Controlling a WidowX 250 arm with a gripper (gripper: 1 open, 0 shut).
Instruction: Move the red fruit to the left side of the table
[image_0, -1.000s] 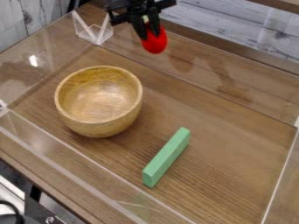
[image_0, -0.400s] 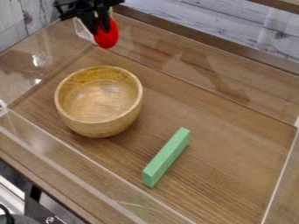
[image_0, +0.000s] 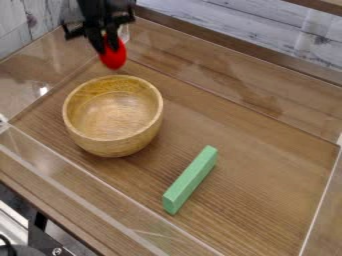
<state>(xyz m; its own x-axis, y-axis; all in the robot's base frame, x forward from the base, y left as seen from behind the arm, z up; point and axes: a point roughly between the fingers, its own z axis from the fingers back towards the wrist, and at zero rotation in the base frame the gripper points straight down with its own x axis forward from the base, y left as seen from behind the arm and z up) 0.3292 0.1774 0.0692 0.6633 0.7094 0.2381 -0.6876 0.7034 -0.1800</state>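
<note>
Nearest the camera runs the clear acrylic wall (image_0: 80, 205) along the front edge of the brown wood-grain tabletop (image_0: 254, 120). Just behind it, towards the front right corner, a green rectangular block (image_0: 191, 179) lies flat on the wood, set at a slant so that its far end points towards the back right. It touches nothing else.

Farther in, on the left half of the tabletop, stands a round light wooden bowl (image_0: 114, 115), upright, its hollow showing only bare wood. It is well apart from the green block.

Beyond the bowl, near the back left corner of the tabletop, hangs the dark robot gripper (image_0: 107, 42), pointing steeply downward. Its fingers are clamped on the small glossy red fruit (image_0: 114, 54), which sticks out below them. The fruit sits just past the bowl's far rim, near it but not touching; it seems to be a little above the wood rather than resting on it, though the angle makes that hard to judge. The gripper is blurred, so the fingers themselves are hard to make out.

Behind the gripper, more clear acrylic wall (image_0: 34, 45) closes off the back left corner.
</note>
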